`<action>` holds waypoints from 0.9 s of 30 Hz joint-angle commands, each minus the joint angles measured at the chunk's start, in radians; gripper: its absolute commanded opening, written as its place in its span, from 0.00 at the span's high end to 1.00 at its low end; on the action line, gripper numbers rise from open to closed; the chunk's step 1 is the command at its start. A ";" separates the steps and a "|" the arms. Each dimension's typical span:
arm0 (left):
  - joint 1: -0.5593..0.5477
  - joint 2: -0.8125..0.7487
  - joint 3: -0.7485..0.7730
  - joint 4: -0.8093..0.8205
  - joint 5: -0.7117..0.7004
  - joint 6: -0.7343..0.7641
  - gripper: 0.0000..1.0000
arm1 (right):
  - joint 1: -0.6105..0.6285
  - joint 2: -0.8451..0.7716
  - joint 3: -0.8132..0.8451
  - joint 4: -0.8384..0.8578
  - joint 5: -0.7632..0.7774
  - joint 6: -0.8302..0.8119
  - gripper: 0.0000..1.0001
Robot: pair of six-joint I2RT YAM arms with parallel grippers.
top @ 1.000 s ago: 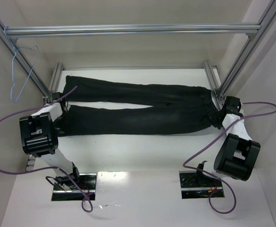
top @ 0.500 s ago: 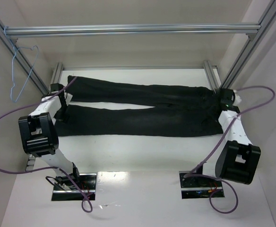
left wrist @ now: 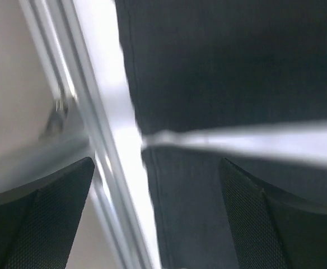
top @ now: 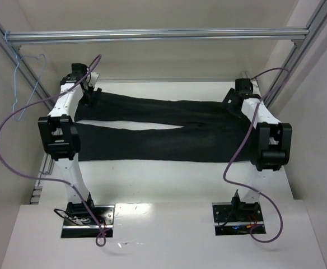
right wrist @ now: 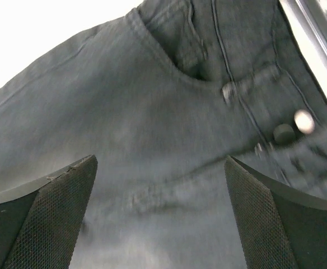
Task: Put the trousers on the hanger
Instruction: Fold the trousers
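The black trousers (top: 163, 134) lie flat across the white table, leg ends to the left and waist to the right. My left gripper (top: 89, 95) hovers open over the leg ends; in the left wrist view (left wrist: 158, 224) both cuffs (left wrist: 219, 73) show below, with a white gap between them. My right gripper (top: 234, 105) hangs open above the waist; the right wrist view (right wrist: 158, 218) shows the pocket, the button (right wrist: 284, 133) and dark cloth (right wrist: 152, 129) between the spread fingers. Neither gripper holds anything. The light-blue wire hanger (top: 26, 84) hangs on the frame at far left.
Silver aluminium bars frame the space: a crossbar (top: 152, 35) along the back, slanted struts at the left and right (top: 298, 56), and a rail (left wrist: 90, 140) just left of the cuffs. Purple cables (top: 6, 145) loop from both arms. White walls stand close on both sides.
Both arms have risen and swung toward the back of the table. The right gripper has opened and left the waist's right edge. The trousers lie as before, except that the waist's near right corner has spread out.
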 commanded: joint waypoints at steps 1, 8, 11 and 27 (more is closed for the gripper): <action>0.007 0.148 0.160 -0.045 0.021 -0.076 0.00 | 0.008 0.093 0.121 0.012 0.077 0.007 0.00; 0.007 0.452 0.613 -0.065 -0.107 -0.096 0.00 | 0.008 0.242 0.305 0.012 0.124 -0.011 0.00; 0.007 0.585 0.837 -0.087 -0.144 -0.105 0.00 | 0.008 0.319 0.388 0.012 0.156 -0.046 0.00; 0.007 0.852 1.132 0.057 -0.049 -0.234 0.00 | -0.032 0.557 0.618 -0.068 0.233 0.009 0.00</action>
